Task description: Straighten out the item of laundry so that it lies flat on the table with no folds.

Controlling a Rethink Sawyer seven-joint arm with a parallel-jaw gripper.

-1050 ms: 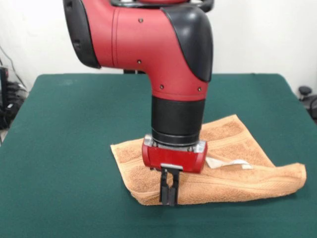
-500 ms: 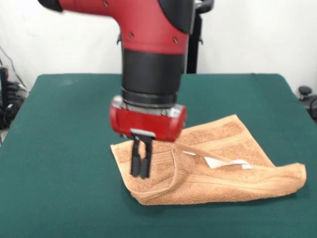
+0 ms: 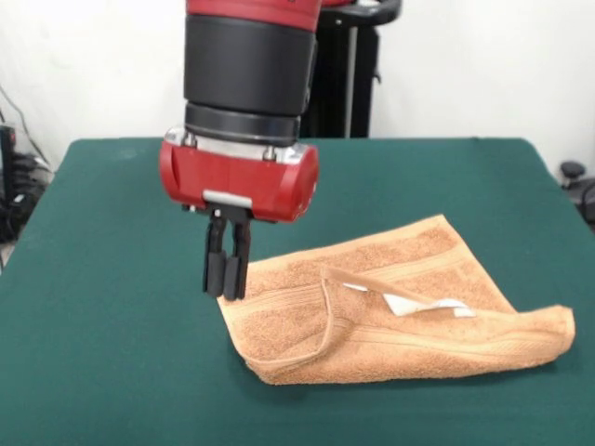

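Observation:
The item of laundry [image 3: 307, 321] is an orange-tan towel lying rumpled on the green table [image 3: 102, 279], right of centre. Part of its top layer is turned over in a curved fold [image 3: 327, 311], and its right end is doubled into a thick fold [image 3: 548, 330]. A small white label [image 3: 409, 304] shows on top. My gripper [image 3: 226, 290] hangs high above the table, in front of the towel's left corner in the view, with its fingers [image 3: 216, 269] pressed together. I see no cloth lifted between them. The fingers hide the corner itself.
The arm's red and black wrist [image 3: 240, 177] fills the upper middle of the view. Bare green felt surrounds the towel, widest on the left. Cables and dark gear [image 3: 14, 186] sit beyond the table's left edge, and a dark object [image 3: 576, 181] lies past its right edge.
My gripper has risen and moved left from the towel's front edge, and now hides the towel's left corner from view. The top layer was dragged over into a curved fold, then stayed put.

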